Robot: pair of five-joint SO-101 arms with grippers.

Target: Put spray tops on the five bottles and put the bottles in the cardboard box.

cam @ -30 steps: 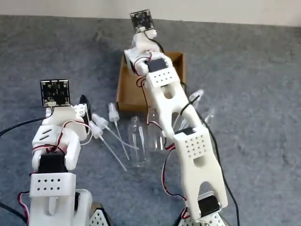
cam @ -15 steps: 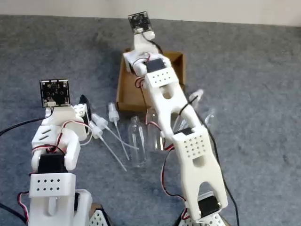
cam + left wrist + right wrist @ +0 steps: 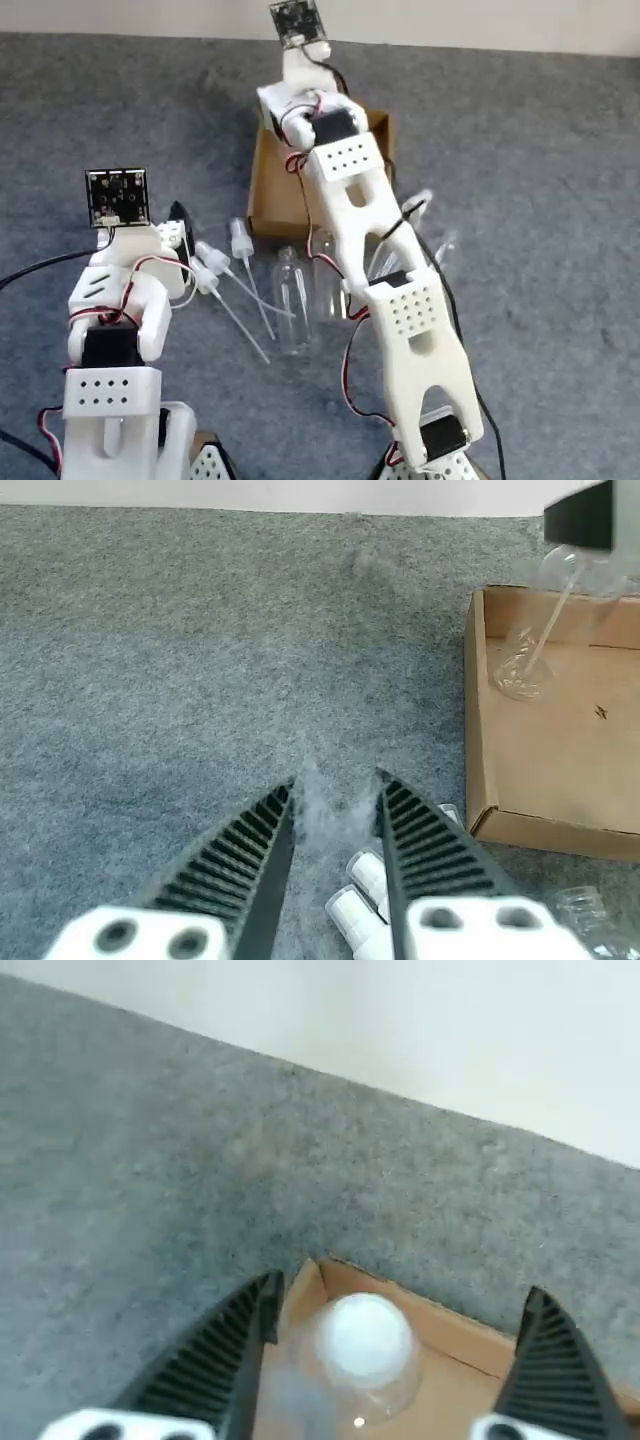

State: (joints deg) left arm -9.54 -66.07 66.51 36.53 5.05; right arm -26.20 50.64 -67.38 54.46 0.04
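Right fingers (image 3: 228, 1348) risen, bottle (image 3: 365, 1345) in cardboard box (image 3: 447, 1322)

Three spray tops (image 3: 211, 254) and two uncapped bottles (image 3: 291, 298) are lying plainly visible; one cardboard box (image 3: 270, 200) is holding one bottle (image 3: 522, 670).

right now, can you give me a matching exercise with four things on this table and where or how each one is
Things
1 left gripper
2 right gripper
3 capped bottle
4 spray tops

Places or states
a inside the box
b lying loose on the carpet next to the bare bottles
c jaws wide open, above the box
d jaws nearly shut over carpet, outside the box

Pairs: 1-d, 2-c, 3-a, 4-b
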